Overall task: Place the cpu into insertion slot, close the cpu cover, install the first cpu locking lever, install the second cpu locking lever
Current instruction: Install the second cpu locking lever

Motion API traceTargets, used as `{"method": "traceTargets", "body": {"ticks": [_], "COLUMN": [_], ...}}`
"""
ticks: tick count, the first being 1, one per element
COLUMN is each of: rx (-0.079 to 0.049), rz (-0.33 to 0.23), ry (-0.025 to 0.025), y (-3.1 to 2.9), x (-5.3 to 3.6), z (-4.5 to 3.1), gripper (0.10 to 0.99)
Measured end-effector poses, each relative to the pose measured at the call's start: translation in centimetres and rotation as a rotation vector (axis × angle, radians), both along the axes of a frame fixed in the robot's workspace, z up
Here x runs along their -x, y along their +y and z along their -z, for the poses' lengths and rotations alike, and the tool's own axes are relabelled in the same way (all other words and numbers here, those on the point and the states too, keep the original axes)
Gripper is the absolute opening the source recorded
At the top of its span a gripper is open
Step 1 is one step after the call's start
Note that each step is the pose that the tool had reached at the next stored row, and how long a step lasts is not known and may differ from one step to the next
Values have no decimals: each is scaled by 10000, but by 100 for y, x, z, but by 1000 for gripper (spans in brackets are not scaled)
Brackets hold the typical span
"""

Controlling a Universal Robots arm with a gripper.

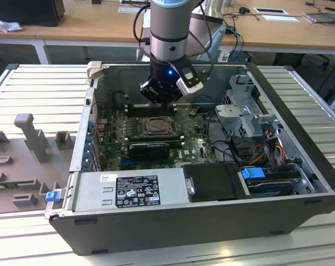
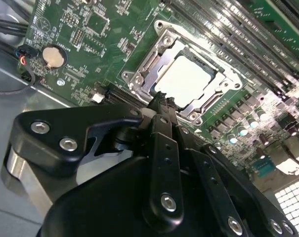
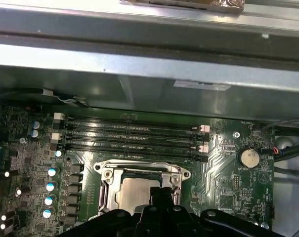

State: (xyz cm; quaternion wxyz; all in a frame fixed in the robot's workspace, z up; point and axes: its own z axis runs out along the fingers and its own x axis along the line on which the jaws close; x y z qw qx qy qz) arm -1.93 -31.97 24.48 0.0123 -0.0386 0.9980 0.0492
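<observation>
Black gripper [image 2: 161, 101] links are seen closest in both wrist views, the fingers pressed together with nothing pinched, their tip poised at the edge of the insertion slot [image 2: 186, 81]. An open computer case [image 1: 300, 213] on a slatted table [image 1: 40, 94] is shown in the exterior view, with the arm [image 1: 168, 33] reaching down over the green motherboard [image 1: 195, 147]. The cpu [image 2: 191, 78] is seated flat in the slot, framed by the cpu cover [image 2: 154, 59] lying closed around it, beside the long memory slots [image 3: 134, 136].
</observation>
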Motion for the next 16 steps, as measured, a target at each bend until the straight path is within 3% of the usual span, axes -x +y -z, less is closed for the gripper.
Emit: {"method": "traceTargets", "body": {"ticks": [2,3,4,5,7,11,15,16], "rx": [0,1,0,-2,-1,-6,-31,-59], "rz": [0,0,-1,0,0,-1,0,-6], "ry": [0,0,20,111,200,203,201,202], "y": [-64,-126,-161,-175,-208,-352,-574,-584], "x": [0,0,-3,-4,-3,-4,14,44], "z": [0,1,5,17,37,58,65,66], "gripper": [106,106,106,106,106,106,106,106]}}
